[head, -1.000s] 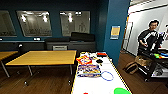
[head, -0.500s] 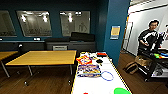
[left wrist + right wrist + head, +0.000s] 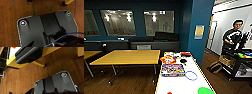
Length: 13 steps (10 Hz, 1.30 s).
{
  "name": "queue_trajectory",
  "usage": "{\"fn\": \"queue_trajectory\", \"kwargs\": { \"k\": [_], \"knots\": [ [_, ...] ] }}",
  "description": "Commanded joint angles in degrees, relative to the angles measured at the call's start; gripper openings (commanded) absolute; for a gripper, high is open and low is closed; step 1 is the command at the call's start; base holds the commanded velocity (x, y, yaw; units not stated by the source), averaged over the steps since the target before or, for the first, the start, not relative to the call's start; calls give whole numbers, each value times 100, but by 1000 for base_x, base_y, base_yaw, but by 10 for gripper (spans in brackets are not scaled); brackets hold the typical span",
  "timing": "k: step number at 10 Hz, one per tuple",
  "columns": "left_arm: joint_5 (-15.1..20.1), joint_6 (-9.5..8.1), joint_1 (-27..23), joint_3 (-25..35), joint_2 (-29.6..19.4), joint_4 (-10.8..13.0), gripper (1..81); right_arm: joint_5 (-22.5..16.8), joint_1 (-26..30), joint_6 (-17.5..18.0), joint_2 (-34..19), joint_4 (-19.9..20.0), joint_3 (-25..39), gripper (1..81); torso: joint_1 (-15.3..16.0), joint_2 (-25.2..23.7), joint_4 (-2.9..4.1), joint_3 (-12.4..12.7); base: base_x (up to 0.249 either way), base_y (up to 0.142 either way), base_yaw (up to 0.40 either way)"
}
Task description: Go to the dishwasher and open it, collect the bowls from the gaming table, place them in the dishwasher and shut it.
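The gaming table (image 3: 180, 86) stands right in front of me, with a white top and a yellow frame. A bright green bowl (image 3: 205, 90) sits on its near end, partly cut off by the picture's lower edge. In the right wrist view the table's yellow frame (image 3: 50, 50) with a black end part (image 3: 28, 54) stands close by, over the brown wooden floor (image 3: 25, 78). The left wrist view looks down past my own dark plate onto the same floor (image 3: 10, 11). The dishwasher is out of view.
On the white top lie a blue ring (image 3: 191, 75), a colourful flat box (image 3: 172, 70), a red-and-white packet (image 3: 167, 59) and a black disc (image 3: 183, 60). A yellow table (image 3: 129, 57) stands at the left. At the right, a person (image 3: 234, 37) stands behind a dark cart (image 3: 239, 56).
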Motion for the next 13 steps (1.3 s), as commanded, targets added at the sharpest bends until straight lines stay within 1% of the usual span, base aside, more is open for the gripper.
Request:
{"fn": "queue_trajectory", "kwargs": {
  "k": [1,3,4,5,6,7,8,9,10,11,12,13],
  "knots": [
    [255,-2,-316,17,8,-6,811,-140,1004,143,-969,479,972,811,0,0,0,-364,0,0,0],
    [255,-2,-316,17,8,-5,811,-183,1303,152,-1259,628,1140,811,-2,0,0,-794,0,0,0],
    [255,-2,-316,17,8,-5,811,-296,1444,152,-1347,725,1166,811,0,0,0,-975,0,0,0],
    [255,-2,-316,17,8,-5,811,-508,1601,152,-1383,804,1175,811,0,0,0,-891,0,0,0],
    [255,-2,-316,17,8,-5,811,-614,1768,152,-1400,918,1132,811,5,2,0,-795,0,0,0],
    [255,6,-316,17,17,-5,811,-779,2014,152,-1426,1102,1044,811,7,7,0,-837,0,0,0],
    [246,6,-316,17,8,-5,811,-1130,2330,152,-1461,1252,938,811,5,7,0,-889,0,0,0],
    [132,6,-272,17,-9,3,811,-1449,2664,152,-1497,1366,850,811,7,7,0,-883,0,0,0],
    [-209,6,-193,61,-79,20,811,-1676,2937,152,-1497,1454,736,811,7,7,0,-878,0,0,0],
    [-457,-3,-114,193,-202,47,811,-1888,3193,152,-1479,1560,604,811,5,7,0,-878,0,0,0],
    [-598,6,-78,525,-413,74,811,-2142,3447,152,-1436,1726,359,811,7,9,0,-881,0,0,0],
    [-668,6,-61,957,-677,74,811,-2328,3676,161,-1383,1964,103,811,7,9,0,-881,0,0,0]
  ]
}}
